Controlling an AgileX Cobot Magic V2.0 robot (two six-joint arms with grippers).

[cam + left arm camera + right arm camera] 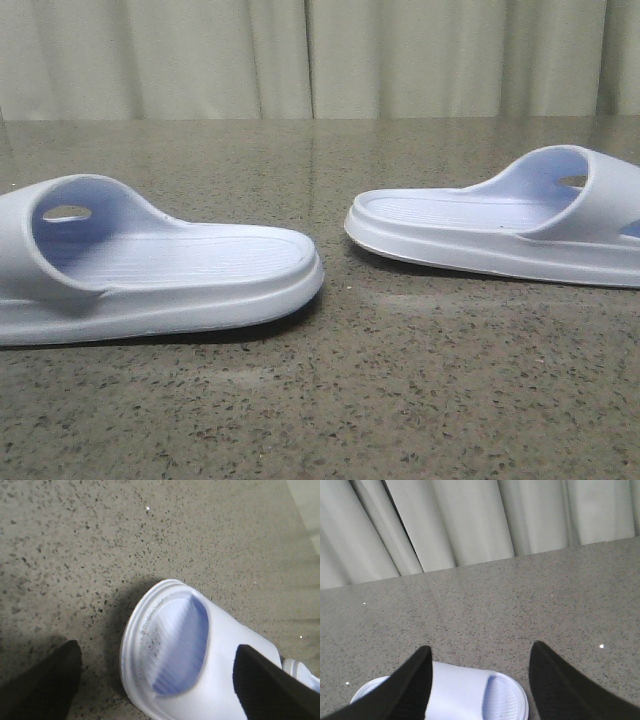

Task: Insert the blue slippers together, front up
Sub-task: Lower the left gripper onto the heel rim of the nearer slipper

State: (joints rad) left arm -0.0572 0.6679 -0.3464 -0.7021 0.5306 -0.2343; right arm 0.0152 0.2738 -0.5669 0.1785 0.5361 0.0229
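Two pale blue slippers lay flat on a speckled grey desk (320,420), one at the lower left of the front view (150,270), the other at the right edge (500,225), heels facing each other and well apart. The left hand (155,680) hung spread wide over a slipper's strap, holding nothing; the right hand (480,680) hovered equally open above the other slipper, also empty. A risk: the smooth, springy foam could slip or twist from a pinch, leaving the pair misaligned for nesting.

Two slippers on table (330,400): left slipper (150,270), right slipper (500,225), apart.
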